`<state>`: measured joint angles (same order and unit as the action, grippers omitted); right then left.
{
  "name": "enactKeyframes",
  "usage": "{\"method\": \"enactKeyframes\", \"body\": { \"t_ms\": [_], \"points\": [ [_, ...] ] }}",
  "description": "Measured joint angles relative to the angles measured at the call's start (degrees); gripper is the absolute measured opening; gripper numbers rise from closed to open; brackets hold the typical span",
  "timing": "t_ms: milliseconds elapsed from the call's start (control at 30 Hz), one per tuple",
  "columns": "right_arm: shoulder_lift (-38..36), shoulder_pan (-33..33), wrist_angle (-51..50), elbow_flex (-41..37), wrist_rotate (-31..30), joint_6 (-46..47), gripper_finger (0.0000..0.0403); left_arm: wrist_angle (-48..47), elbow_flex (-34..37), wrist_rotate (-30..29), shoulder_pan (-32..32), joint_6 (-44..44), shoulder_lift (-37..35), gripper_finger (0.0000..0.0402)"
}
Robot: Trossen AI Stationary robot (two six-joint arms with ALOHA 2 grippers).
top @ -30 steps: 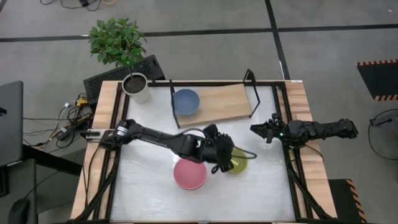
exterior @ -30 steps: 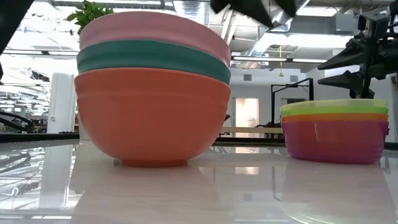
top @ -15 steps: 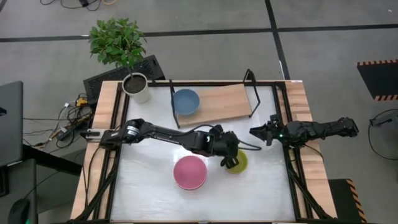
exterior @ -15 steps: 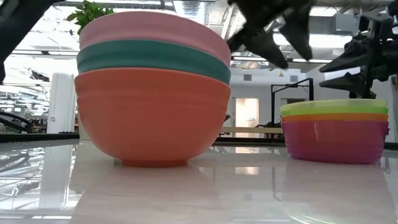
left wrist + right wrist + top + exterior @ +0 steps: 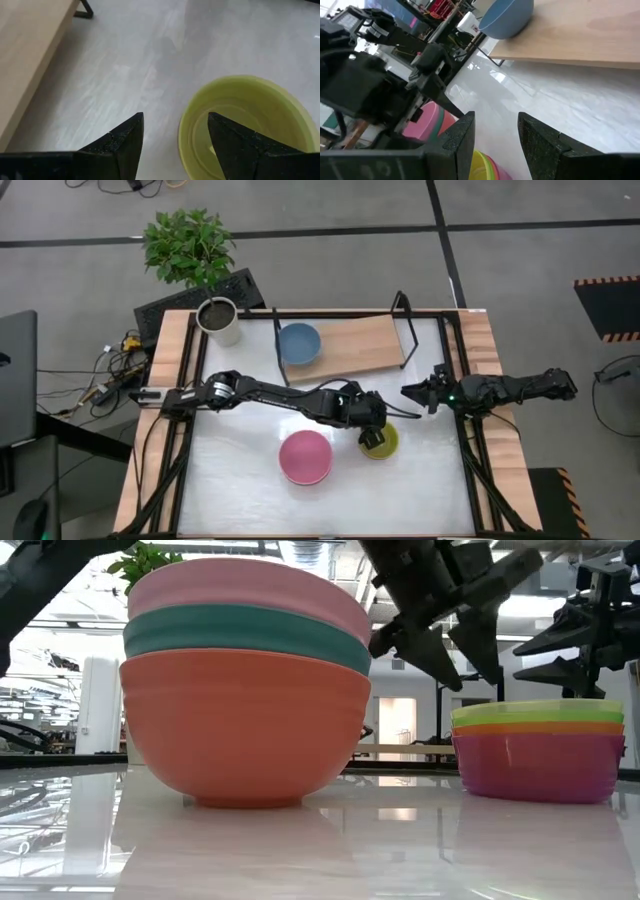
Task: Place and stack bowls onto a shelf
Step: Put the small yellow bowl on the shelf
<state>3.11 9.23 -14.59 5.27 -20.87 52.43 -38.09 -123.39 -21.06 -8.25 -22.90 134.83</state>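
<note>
A yellow-green bowl (image 5: 384, 444) tops a small stack (image 5: 538, 752) over an orange and a purple bowl, standing on the white table. My left gripper (image 5: 478, 685) hangs open just above that stack's rim, touching nothing. In the left wrist view one finger is over the bowl's (image 5: 245, 125) hollow and one is outside it. A bigger stack (image 5: 245, 680), pink over teal over orange-red, stands beside it (image 5: 305, 457). A blue bowl (image 5: 299, 343) sits on the left end of the wooden shelf (image 5: 360, 345). My right gripper (image 5: 412, 392) waits open at the table's right side.
A white plant pot (image 5: 220, 321) stands at the far left corner, beside the shelf. The shelf's black end frames (image 5: 405, 315) rise at both ends; its right half is bare board. Bare white tabletop lies between the stacks and the near edge.
My left gripper has come down and a little toward the table's right, from beside the pink stack to just over the yellow-green bowl's rim, staying open. The bowls have not moved.
</note>
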Motion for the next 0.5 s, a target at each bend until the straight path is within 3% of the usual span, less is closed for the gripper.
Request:
{"method": "enactKeyframes", "body": {
  "t_ms": [500],
  "points": [
    [0.02, 0.05, -0.01, 0.01, -0.01, -0.10, 0.0175, -1.00, -0.04, 0.81, -0.01, 5.74, 1.41, 0.0206]
  ]
}}
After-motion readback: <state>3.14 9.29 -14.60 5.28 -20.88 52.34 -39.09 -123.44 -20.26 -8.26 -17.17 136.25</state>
